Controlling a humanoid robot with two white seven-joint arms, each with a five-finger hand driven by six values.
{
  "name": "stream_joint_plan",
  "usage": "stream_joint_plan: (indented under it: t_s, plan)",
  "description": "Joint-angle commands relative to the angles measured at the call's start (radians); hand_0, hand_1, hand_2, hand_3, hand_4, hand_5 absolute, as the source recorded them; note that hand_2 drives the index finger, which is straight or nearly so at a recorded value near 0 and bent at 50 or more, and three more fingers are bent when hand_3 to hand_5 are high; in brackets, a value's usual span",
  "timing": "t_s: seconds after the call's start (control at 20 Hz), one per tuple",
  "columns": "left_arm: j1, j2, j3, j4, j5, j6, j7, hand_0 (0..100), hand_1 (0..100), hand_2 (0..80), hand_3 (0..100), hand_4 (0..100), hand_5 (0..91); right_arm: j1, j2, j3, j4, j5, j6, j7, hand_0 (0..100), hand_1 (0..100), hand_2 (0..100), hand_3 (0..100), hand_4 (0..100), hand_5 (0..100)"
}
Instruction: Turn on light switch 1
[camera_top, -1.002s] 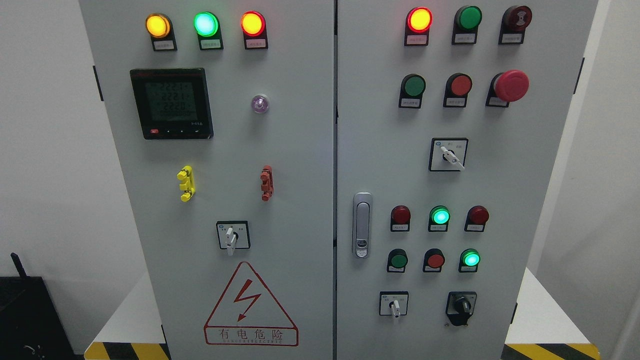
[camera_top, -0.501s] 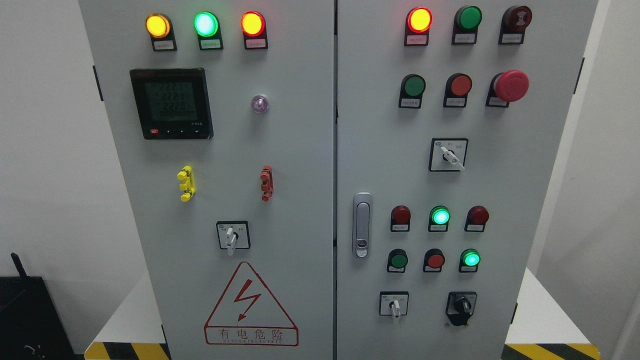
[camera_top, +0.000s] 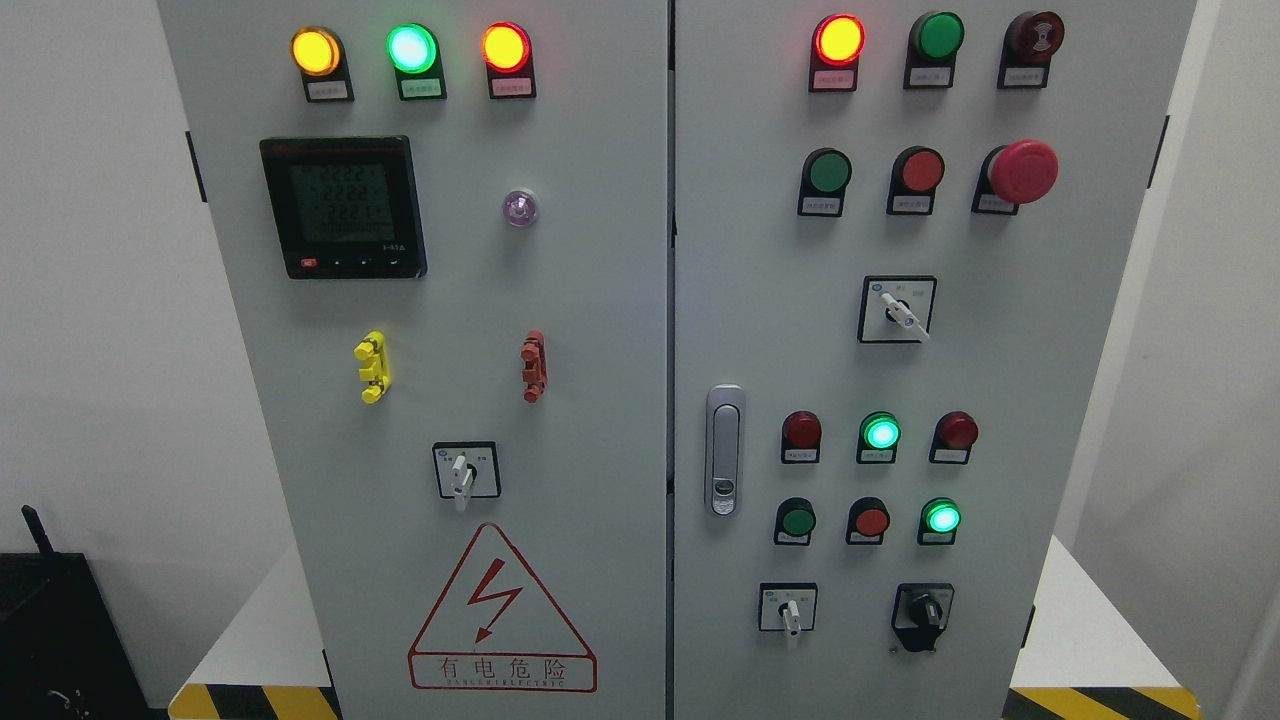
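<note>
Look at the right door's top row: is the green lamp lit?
No. The green lamp is dark; only the red lamp beside it glows.

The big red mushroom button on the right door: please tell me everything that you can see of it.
The red mushroom button has a wide, round, matte red cap that looks like plastic and stands out from the grey right door on a black collar. A small label plate sits under it; its print is too small to read. It is the last in a row, right of a flat red button and a green button. It is unlit, and nothing touches it.
</note>
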Motion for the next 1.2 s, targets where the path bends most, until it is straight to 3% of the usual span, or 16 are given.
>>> stream_joint_plan:
  t_s: [0.0, 0.3, 0.45, 0.7, 0.85, 1.15]
  plan:
    - [0.018, 0.012, 0.054, -0.369, 0.039, -0.006, 0.005, 38, 53, 16.4, 46, 67, 47.1, 0.0, 0.0, 0.0, 0.0, -0.025, 0.001, 0.0, 0, 0, 0, 0, 0, 0]
    - [0.018, 0.015, 0.065, -0.493, 0.041, -0.001, 0.01, 31, 63, 25.6, 60, 81, 72.8, 0.0, 0.0, 0.0, 0.0, -0.025, 0.001, 0.0, 0, 0, 0, 0, 0, 0]
    - [0.011, 0.011, 0.057, -0.554, 0.053, 0.003, 0.043, 13, 65, 30.3, 69, 86, 80.5, 0.0, 0.0, 0.0, 0.0, -0.025, 0.001, 0.0, 0, 0, 0, 0, 0, 0]
    - [-0.014, -0.003, 0.012, -0.639, 0.096, 0.029, 0.049, 1, 65, 37.6, 79, 89, 81.4, 0.0, 0.0, 0.0, 0.0, -0.025, 0.001, 0.0, 0, 0, 0, 0, 0, 0]
    - [-0.043, -0.006, -0.018, -0.731, 0.111, 0.158, 0.053, 0, 66, 40.5, 84, 88, 80.5, 0.0, 0.0, 0.0, 0.0, -0.025, 0.001, 0.0, 0, 0, 0, 0, 0, 0]
    - [-0.123, -0.002, -0.096, -0.898, 0.118, 0.348, 0.161, 0, 68, 40.5, 83, 88, 80.1, 0.0, 0.0, 0.0, 0.0, -0.025, -0.001, 0.0, 0, 0, 0, 0, 0, 0]
